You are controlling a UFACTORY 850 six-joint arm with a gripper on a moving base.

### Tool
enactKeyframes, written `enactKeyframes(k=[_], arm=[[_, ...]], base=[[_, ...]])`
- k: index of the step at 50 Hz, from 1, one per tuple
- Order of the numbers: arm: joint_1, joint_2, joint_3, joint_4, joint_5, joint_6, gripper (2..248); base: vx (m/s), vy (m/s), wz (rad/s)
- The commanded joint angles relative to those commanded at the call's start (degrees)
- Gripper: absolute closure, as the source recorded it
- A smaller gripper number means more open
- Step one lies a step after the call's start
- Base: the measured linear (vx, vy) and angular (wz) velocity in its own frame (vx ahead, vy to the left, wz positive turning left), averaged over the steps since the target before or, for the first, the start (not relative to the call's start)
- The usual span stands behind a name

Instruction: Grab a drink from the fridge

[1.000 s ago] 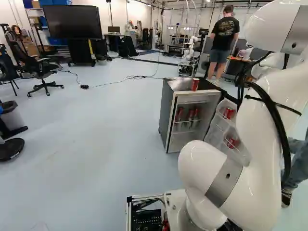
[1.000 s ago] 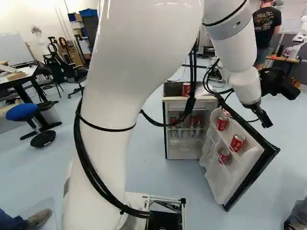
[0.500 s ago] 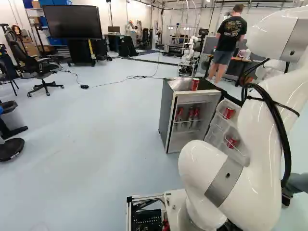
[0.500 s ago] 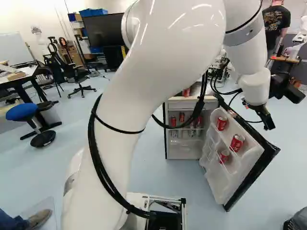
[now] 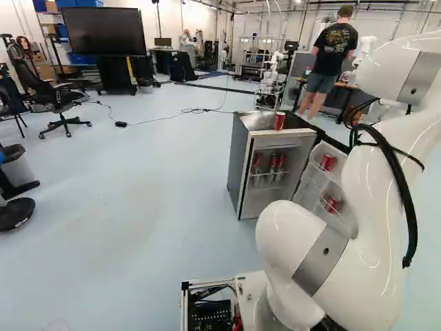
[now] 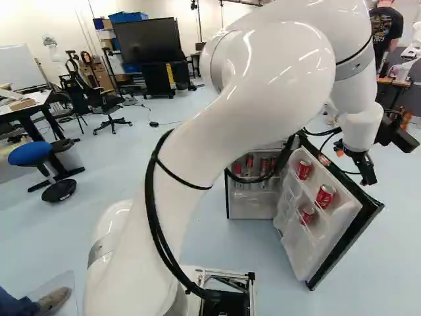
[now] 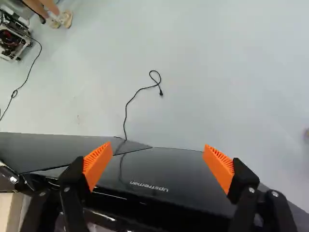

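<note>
In the right base view my gripper [image 6: 356, 164] is beside the upper outer edge of the swung-out fridge door [image 6: 306, 257]. The wrist view has the gripper [image 7: 158, 163] open, nothing between its orange pads, with the door's black outer face [image 7: 169, 179] beneath it. The small fridge [image 5: 238, 162] stands open. Red cans sit in the door racks: one upper can [image 6: 304, 170], another [image 6: 325, 196] and a lower one [image 6: 307, 214]. More cans [image 5: 280, 163] are on the inner shelf. One red can [image 5: 279, 121] stands on top of the fridge.
A black cable [image 7: 126, 108] lies on the floor beyond the door. Another robot [image 6: 416, 46] stands at the far right of the right base view. Office chairs [image 5: 60, 100], a blue stool [image 6: 31, 154] and a large screen [image 5: 103, 32] are farther off.
My arm's upper part has swung to the right in the right base view, and the gripper has shifted slightly right and down. The base, fridge and cans have not moved.
</note>
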State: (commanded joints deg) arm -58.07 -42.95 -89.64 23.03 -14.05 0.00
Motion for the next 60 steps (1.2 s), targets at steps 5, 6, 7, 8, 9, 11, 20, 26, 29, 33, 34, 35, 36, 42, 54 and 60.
enactKeyframes(k=[5, 6, 7, 8, 9, 11, 20, 26, 29, 33, 34, 35, 36, 42, 54, 60], arm=[[-0.23, -1.54, -1.85, 0.0, -1.41, 0.0, 3], [-0.28, -1.79, -2.19, 0.0, -1.69, 0.0, 3], [-0.33, -2.01, -2.47, 0.0, -1.97, 0.0, 3], [-0.37, -2.19, -2.71, 0.0, -2.25, 0.0, 3], [-0.41, -2.33, -2.9, 0.0, -2.53, 0.0, 3], [-0.45, -2.53, -3.17, -0.01, -3.13, 0.0, 3], [-0.52, -2.84, -3.59, -0.47, -6.61, 0.0, 3], [-0.53, -2.87, -3.63, -1.0, -9.47, 0.0, 3], [-0.53, -2.88, -3.64, -1.29, -10.96, 0.0, 3], [-0.53, -2.88, -3.64, -1.69, -12.99, 0.0, 3], [-0.53, -2.88, -3.64, -1.78, -13.47, 0.0, 3], [-0.53, -2.88, -3.64, -1.88, -13.97, 0.0, 3], [-0.53, -2.88, -3.64, -1.98, -14.48, 0.0, 3], [-0.53, -2.88, -3.64, -2.59, -17.53, 0.0, 3], [-0.53, -2.88, -3.64, -3.82, -23.66, 0.0, 3], [-0.53, -2.88, -3.64, -4.42, -26.65, 0.0, 3]], base=[[0.0, 0.0, 0.0], [0.0, 0.0, 0.0], [0.0, 0.0, 0.0], [0.0, 0.0, 0.0], [0.0, 0.0, 0.0], [0.0, 0.0, 0.0], [0.0, 0.0, 0.0], [0.0, 0.0, 0.0], [0.0, 0.0, 0.0], [0.0, 0.0, 0.0], [0.0, 0.0, 0.0], [0.0, 0.0, 0.0], [0.0, 0.0, 0.0], [0.0, 0.0, 0.0], [0.0, 0.0, 0.0], [0.0, 0.0, 0.0]])
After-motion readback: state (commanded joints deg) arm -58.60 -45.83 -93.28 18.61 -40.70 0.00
